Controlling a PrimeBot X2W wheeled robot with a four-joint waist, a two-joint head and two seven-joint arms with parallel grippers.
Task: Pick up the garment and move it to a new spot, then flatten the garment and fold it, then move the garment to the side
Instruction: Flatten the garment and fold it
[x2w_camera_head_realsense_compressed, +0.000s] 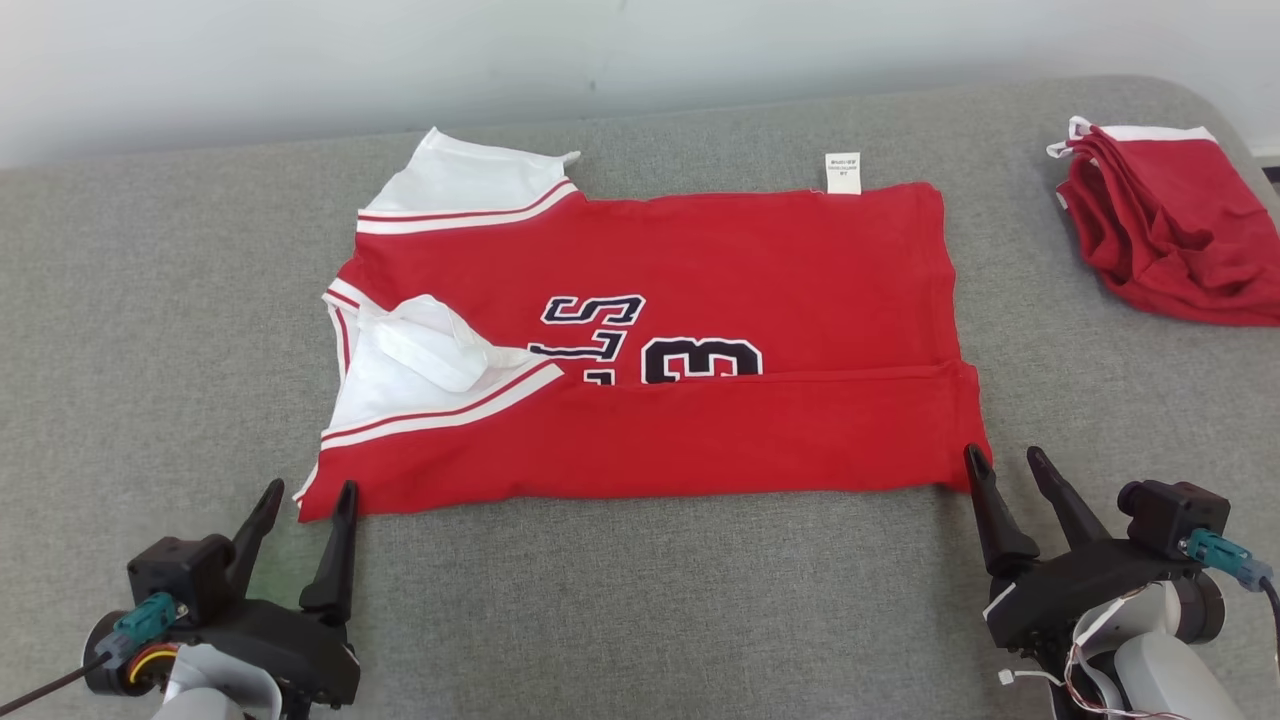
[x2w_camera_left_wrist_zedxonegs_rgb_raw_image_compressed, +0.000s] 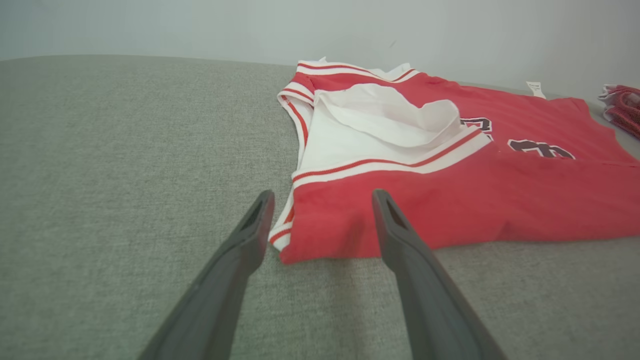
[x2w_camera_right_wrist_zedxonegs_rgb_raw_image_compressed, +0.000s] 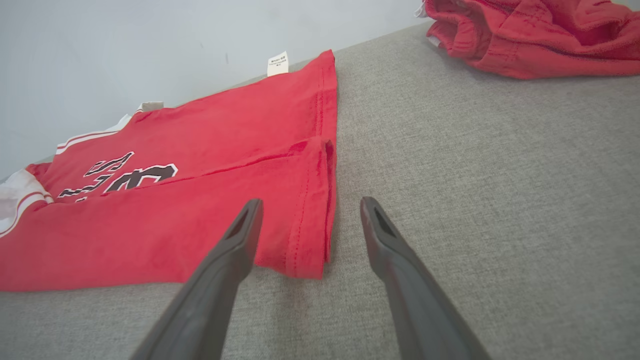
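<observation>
Garment: I am seeing the jersey (x2w_camera_head_realsense_compressed: 700, 270) lying spread across the middle of the surface (x2w_camera_head_realsense_compressed: 150, 330), its near long edge folded up over the lower half of the dark numerals.
Left tool: the left tool (x2w_camera_head_realsense_compressed: 311, 487) is standing wide with nothing gripped, its fingers straddling the jersey's near left corner; I cannot tell whether they are touching the cloth.
Right tool: the right tool (x2w_camera_head_realsense_compressed: 1001, 452) is standing wide too and gripping nothing. One finger is just beside the near right corner, the other over bare surface.
Edges: the near fold is running fairly straight between both tools. The right hem is lying doubled and stitched, and the left end is bunching up around a white sleeve (x2w_camera_head_realsense_compressed: 430, 350).
Room: open grey is stretching left of the jersey and in front of it. To the right, a crumpled red pile (x2w_camera_head_realsense_compressed: 1170, 230) is sitting well apart from it, by the rounded far corner.
Materials: soft red knit with white striped trim, and a white care tag (x2w_camera_head_realsense_compressed: 843, 172) poking past the far edge. The surface is looking like coarse woven fabric.
</observation>
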